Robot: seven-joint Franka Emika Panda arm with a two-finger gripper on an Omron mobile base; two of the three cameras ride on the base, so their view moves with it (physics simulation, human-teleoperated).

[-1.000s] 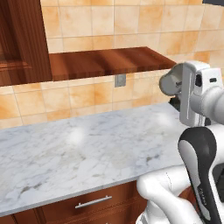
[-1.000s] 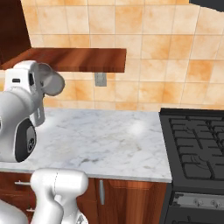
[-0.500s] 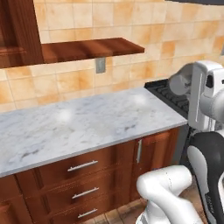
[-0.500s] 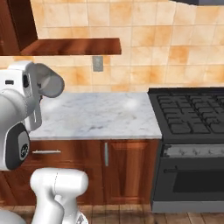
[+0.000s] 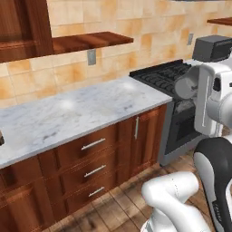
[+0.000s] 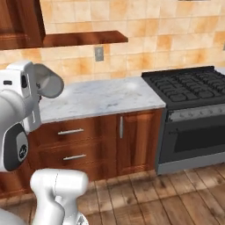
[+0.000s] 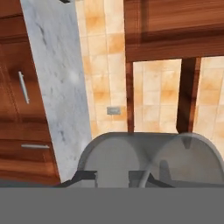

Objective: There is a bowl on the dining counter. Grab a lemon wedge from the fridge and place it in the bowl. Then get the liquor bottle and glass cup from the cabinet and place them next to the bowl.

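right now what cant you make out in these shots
- Gripper: in the hand view the grey band cuts off the fingertips, so open or shut is unclear.
- Black appliance: left base view, partly behind the arm and cut by the right edge; can't identify it.
- Dark object: left base view, cropped by the left edge.

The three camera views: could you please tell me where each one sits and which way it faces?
Left base view: behind the arm's left, looking at the marble counter and stove; arm at right.
Right base view: behind its right, facing the same counter and stove; arm at left.
Hand view: on the hand, rolled sideways, facing counter and tiled wall.
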